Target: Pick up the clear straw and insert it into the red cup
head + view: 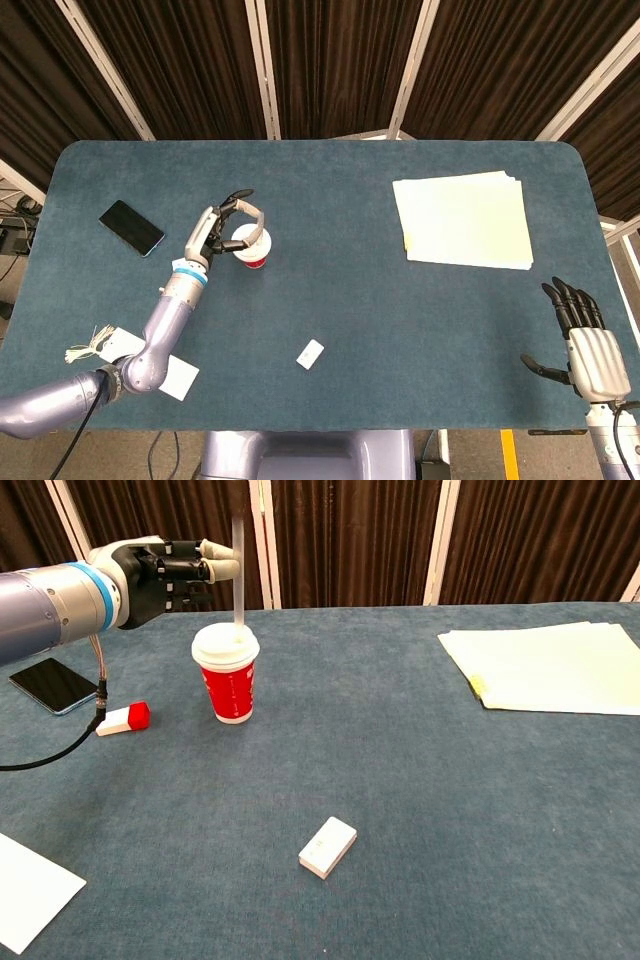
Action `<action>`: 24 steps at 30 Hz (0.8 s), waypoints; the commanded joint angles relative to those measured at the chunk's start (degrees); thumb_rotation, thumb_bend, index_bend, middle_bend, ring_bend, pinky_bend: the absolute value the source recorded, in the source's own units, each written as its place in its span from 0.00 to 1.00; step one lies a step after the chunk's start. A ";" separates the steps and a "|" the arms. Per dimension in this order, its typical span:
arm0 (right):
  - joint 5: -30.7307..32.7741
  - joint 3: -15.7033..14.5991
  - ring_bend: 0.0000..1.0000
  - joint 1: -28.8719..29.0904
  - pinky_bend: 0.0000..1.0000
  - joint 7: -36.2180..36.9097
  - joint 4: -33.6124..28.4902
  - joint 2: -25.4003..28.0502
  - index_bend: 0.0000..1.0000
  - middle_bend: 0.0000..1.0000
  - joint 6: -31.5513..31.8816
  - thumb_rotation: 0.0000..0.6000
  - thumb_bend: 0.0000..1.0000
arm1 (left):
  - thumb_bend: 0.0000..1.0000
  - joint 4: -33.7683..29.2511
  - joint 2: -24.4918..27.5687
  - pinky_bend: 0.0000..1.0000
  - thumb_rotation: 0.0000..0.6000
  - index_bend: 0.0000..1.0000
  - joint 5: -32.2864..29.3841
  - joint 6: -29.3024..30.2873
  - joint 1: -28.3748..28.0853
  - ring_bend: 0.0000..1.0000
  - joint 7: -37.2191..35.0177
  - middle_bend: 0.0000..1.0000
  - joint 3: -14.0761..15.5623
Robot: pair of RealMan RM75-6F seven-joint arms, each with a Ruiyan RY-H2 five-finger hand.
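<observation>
The red cup (228, 685) with a white lid stands upright on the blue table, left of centre, also seen from above as the cup (250, 250). The clear straw (238, 605) rises upright out of the lid. My left hand (165, 565) hovers above and left of the cup, its fingertips (226, 570) pinching the straw's upper part. From the head view the left hand (215, 228) arches over the cup. My right hand (590, 345) hangs open over the table's near right corner, holding nothing.
A black phone (131, 227) lies at the far left. A stack of pale papers (463, 220) lies at the back right. A small white block (327, 846) sits front centre, a red-and-white piece (125, 718) left of the cup, a white card (175, 375) at the front left.
</observation>
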 commanded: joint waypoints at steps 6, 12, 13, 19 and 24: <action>0.17 0.01 0.00 -0.02 0.00 -0.18 -0.07 0.00 0.00 0.00 -0.10 1.00 0.12 | 0.32 -1.29 1.52 0.00 1.00 0.37 1.40 -0.14 0.57 0.00 0.34 0.02 0.36; 0.22 -0.01 0.00 0.00 0.00 -0.49 0.02 -0.02 0.00 0.00 -0.20 1.00 0.13 | 0.32 -4.30 5.37 0.00 1.00 0.33 6.27 2.22 2.65 0.00 3.07 0.00 2.35; 0.22 -0.01 0.00 0.00 0.00 -0.55 0.04 -0.04 0.00 0.00 -0.19 1.00 0.12 | 0.32 -4.93 6.16 0.00 1.00 0.31 7.13 2.45 3.04 0.00 3.74 0.00 2.94; 0.18 0.02 0.00 0.00 0.00 -1.35 0.17 -0.29 0.00 0.00 -0.05 1.00 0.12 | 0.33 -12.82 17.01 0.00 1.00 0.24 14.14 5.78 7.83 0.00 14.25 0.00 9.56; 0.04 -0.15 0.00 0.04 0.00 -2.34 0.11 -0.33 0.00 0.00 -0.21 1.00 0.13 | 0.32 -19.62 24.70 0.00 1.00 0.20 20.90 17.00 14.20 0.00 30.84 0.00 17.00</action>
